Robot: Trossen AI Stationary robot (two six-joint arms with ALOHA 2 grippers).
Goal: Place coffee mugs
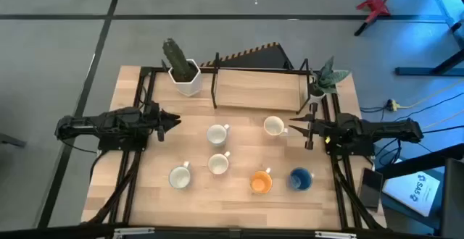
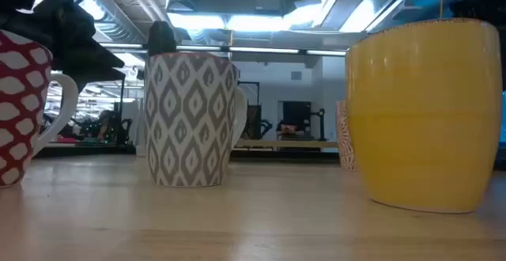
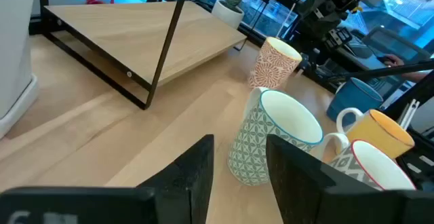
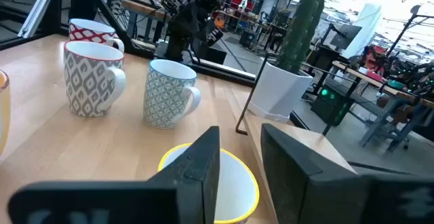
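Note:
Six coffee mugs stand upright on the wooden table: three white ones (image 1: 217,133) (image 1: 219,164) (image 1: 179,176), a cream one (image 1: 273,126), an orange one (image 1: 261,182) and a dark blue one (image 1: 301,178). My left gripper (image 1: 176,121) (image 3: 241,142) is left of the mugs, open with nothing between its fingers, facing the teal-patterned white mug (image 3: 271,136). My right gripper (image 1: 292,130) (image 4: 241,132) is right beside the cream mug, which has a yellow rim (image 4: 254,183). Its fingers stand apart to the right of that rim and higher than it. My right gripper comes at the cream mug level, from the table's right side. The mug's rim (image 4: 256,187) shows in the gap below its fingers. No finger touches it. The mug stands upright on the table.
A low wooden shelf on a dark frame (image 1: 261,87) runs along the far side. A white pot with a cactus (image 1: 185,76) stands at its left end and a small pot with a spiky plant (image 1: 322,83) at its right. A phone (image 1: 371,185) lies near the right edge.

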